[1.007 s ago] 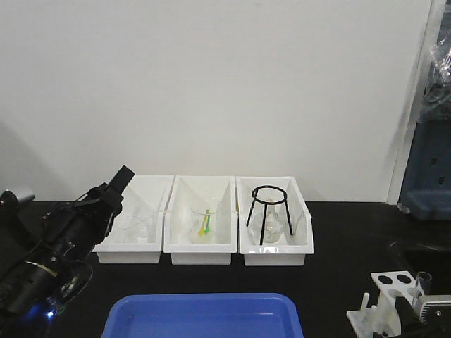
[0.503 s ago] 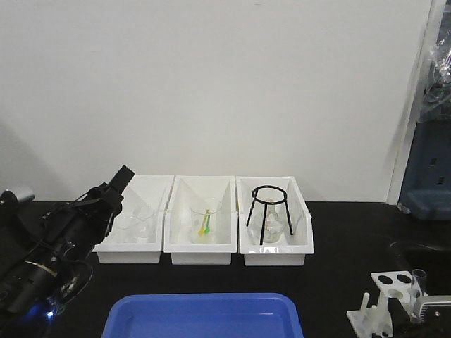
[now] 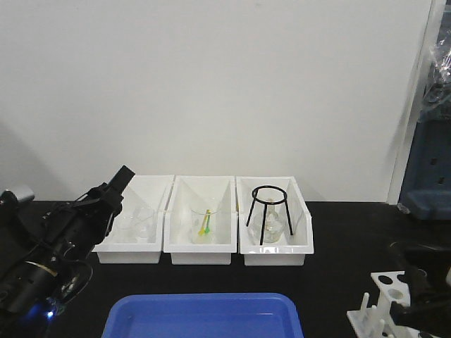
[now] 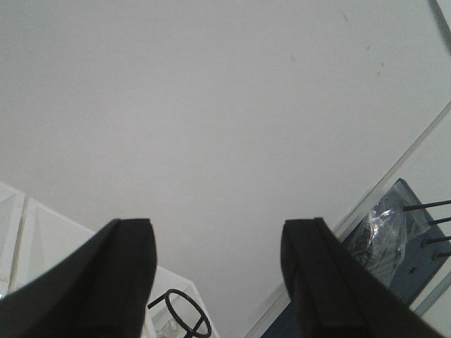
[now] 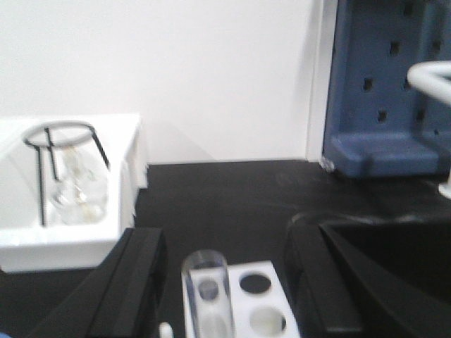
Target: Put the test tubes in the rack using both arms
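Left gripper: I see both fingers spread wide with nothing between them, mostly bare wall beyond; it points up and away from the table.
Right gripper: fingers spread apart, one on each side of the tube, with a clear gap to the glass on both sides as far as I can tell.
Tube: upright between my right fingers, standing at the rack's near left corner; its lower end is out of view.
Rack: just below and between the right fingers; its other visible holes show no tube.
Bins: three in a row, well ahead of the right fingers; the nearest holds a black ring stand over glassware.
Tray: blue, to the left of the right fingers.
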Tool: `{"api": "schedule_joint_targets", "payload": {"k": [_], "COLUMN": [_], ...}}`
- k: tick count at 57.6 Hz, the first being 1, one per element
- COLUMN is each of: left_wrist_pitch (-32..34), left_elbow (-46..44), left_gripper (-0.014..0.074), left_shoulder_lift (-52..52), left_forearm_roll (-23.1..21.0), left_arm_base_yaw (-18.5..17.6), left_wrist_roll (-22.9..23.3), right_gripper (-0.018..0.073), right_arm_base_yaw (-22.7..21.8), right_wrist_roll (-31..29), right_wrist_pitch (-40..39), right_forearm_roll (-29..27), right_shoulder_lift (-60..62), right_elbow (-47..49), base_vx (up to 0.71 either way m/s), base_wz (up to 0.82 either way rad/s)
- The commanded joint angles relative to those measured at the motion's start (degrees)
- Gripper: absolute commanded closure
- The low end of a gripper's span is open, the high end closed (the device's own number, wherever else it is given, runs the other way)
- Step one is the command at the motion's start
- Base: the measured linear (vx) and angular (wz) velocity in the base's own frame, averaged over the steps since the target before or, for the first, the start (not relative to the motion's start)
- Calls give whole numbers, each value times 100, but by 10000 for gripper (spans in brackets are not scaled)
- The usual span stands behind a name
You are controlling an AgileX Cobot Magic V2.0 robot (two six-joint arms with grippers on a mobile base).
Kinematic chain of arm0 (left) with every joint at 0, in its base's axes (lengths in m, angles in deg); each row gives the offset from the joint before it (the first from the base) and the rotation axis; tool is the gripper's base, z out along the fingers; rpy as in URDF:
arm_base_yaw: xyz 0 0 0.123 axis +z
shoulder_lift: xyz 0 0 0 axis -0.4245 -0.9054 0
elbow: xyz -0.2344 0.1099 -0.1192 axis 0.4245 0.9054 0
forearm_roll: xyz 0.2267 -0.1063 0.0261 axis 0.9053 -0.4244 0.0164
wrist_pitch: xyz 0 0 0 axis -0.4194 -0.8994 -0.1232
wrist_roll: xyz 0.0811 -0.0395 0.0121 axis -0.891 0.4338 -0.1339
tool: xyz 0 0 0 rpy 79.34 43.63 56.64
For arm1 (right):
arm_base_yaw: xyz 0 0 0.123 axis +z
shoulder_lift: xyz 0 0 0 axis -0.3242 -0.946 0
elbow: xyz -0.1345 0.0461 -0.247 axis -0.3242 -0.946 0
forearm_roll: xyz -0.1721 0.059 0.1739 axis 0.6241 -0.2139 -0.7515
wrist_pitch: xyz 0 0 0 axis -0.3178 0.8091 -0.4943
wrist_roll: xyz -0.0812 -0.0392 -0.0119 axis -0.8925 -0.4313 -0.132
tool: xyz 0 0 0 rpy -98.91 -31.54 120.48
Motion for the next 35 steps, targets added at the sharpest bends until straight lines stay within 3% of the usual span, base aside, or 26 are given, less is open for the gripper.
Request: {"api": "schedule_joint_targets", "payload": {"k": [1,8,13,19,25,35], "left_wrist_pitch": [504,929,1167,1010,140,-2491], "left_elbow": [-128,-138,-138,-138,-131,-131], "left_gripper": [69,70,70,70,70,70], "left_shoulder_lift": [245,273,410,825,1470,2715], "left_forearm_roll": [-10,2,207,444,586,597], "left_arm_base_yaw": [-27,-27,-27,-27,-27,-27], "left_wrist_roll": [-14,-123,-823,-1874,-2436,-2698], "right_gripper": [110,110,110,110,111,111], "right_arm_base_yaw": [-39,-39,-39,-39,-39,-39], "right_wrist_roll": [-375,-809,-809,-809,-814,-814], "right_wrist_pitch": [858,2512,3342,3904,4327,4430], "right_forearm_roll": [68,8,8,8,13,13], "right_shoulder_lift": [1077,2182,2793,3245,3514,3617], "right_elbow": [457,1147,1448,1466,1457,1457], "base_vx": [0,0,0,0,0,0], "base_wz": [0,0,0,0,0,0]}}
